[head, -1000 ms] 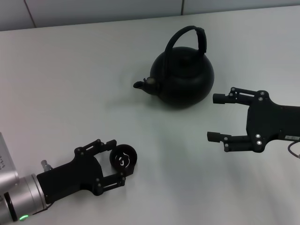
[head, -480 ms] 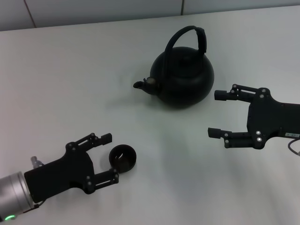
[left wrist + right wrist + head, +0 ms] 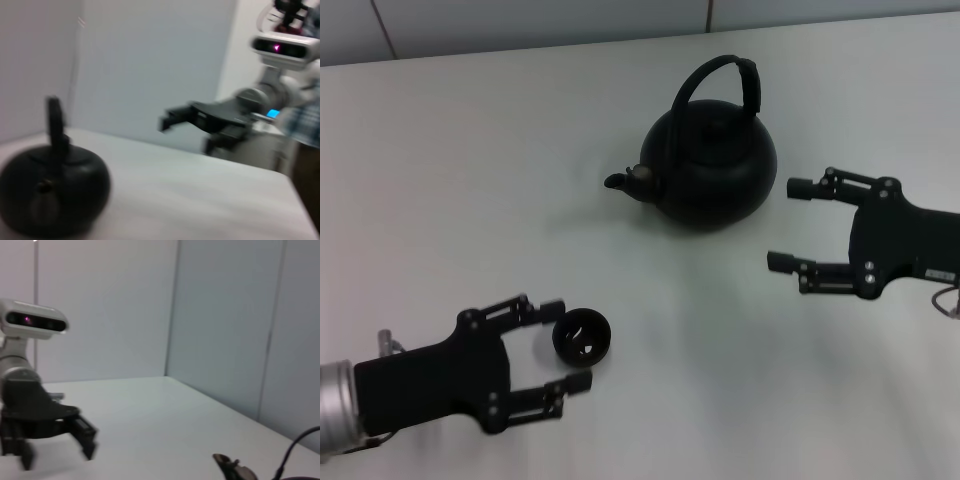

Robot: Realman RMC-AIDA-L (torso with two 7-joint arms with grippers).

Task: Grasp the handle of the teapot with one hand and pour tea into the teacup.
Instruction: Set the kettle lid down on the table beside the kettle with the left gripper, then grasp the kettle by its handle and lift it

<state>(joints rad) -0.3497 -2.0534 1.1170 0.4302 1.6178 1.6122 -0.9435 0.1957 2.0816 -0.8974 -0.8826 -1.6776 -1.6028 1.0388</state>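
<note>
left claw [image 3: 566, 344] backed off teacup [image 3: 582, 337]

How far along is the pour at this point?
Early. The teacup stands on the table between the open fingers of the left claw, ungripped. The right claw is open beside the teapot, not yet on its handle. Grasping, lifting and pouring all remain.

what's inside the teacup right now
The teacup sits upright between the open left pincer's fingers, untouched. Its glossy interior shows only reflections; whether it holds liquid can't be told.
</note>
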